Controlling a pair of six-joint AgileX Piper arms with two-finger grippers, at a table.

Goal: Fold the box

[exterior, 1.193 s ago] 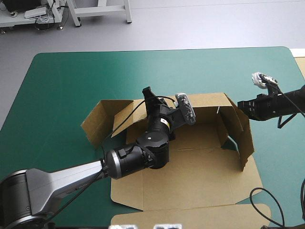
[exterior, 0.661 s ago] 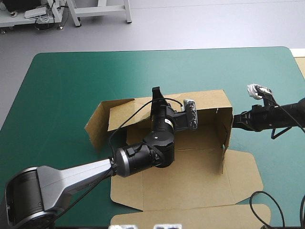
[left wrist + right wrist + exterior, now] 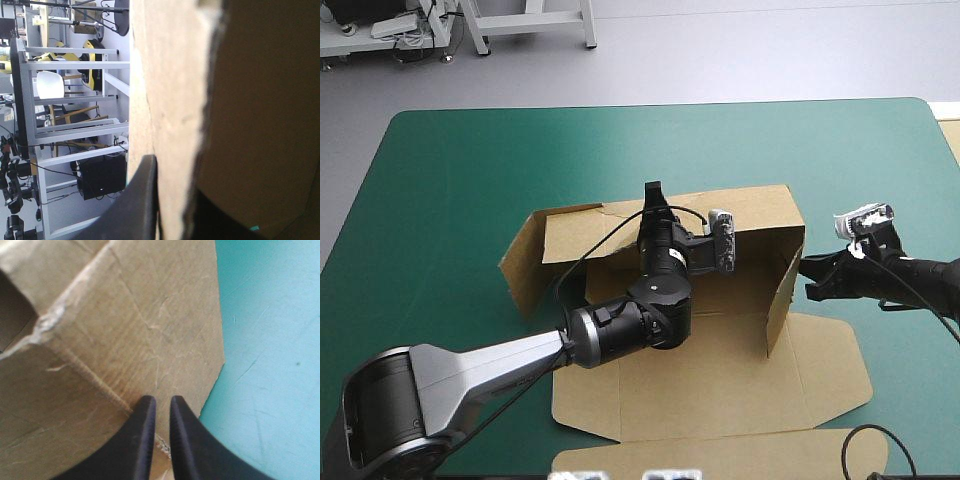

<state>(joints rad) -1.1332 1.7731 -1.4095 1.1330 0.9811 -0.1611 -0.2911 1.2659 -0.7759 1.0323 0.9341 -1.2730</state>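
box [image 3: 720, 370]: mid-desk [image 3: 460, 160], base flat, far and right walls raised | left gripper [image 3: 653, 193]: jaws pinching far wall's top edge | right gripper [image 3: 812, 278]: jaws slightly open, tips at right wall's outer face | step: standing the side walls | next: probably push that wall square and tuck it, far wall held steady

Grey left arm [image 3: 470, 365] with black joints, black right arm [image 3: 920, 272], black fin-shaped tool fingers [image 3: 142, 440]
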